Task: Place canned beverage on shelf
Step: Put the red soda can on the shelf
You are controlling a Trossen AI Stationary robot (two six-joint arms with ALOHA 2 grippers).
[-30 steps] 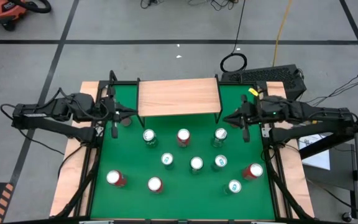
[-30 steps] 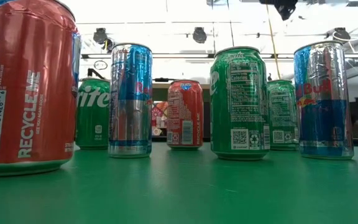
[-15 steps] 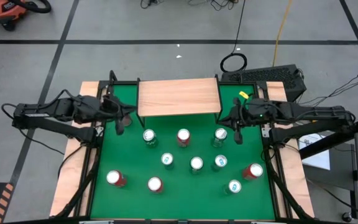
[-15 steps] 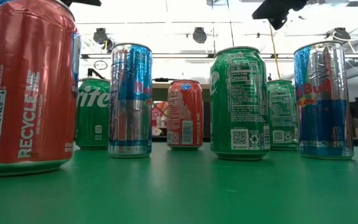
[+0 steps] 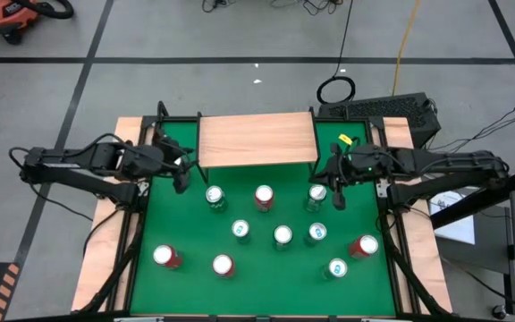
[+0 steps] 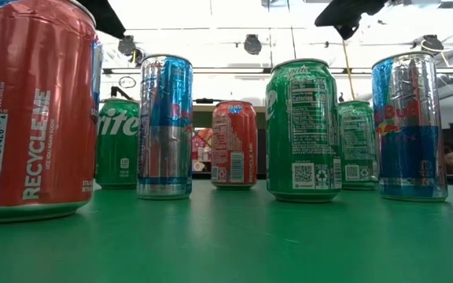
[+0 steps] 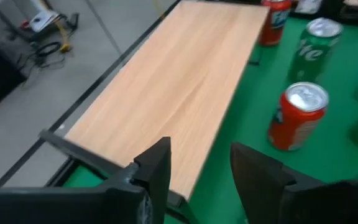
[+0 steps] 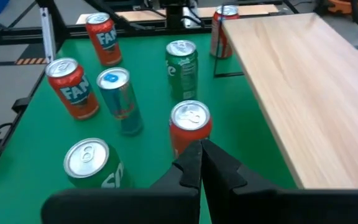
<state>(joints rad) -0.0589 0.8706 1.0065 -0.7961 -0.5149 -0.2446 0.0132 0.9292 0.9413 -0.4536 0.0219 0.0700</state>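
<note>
High view: smooth light-wood shelf (image 5: 256, 139); left end effector (image 5: 183, 176) fingers apart, right end effector (image 5: 336, 190) pressed together.

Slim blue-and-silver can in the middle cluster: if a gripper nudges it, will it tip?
Probably tips easily: the slim blue-and-silver can stands tall on a narrow base. Its glossy metal wall likely slides between fingers. If toppled it would probably roll on the green table.

10+ cans (image 5: 282, 235), 1 shelf (image 5: 256, 139), 2 arms (image 5: 79, 161)
</note>
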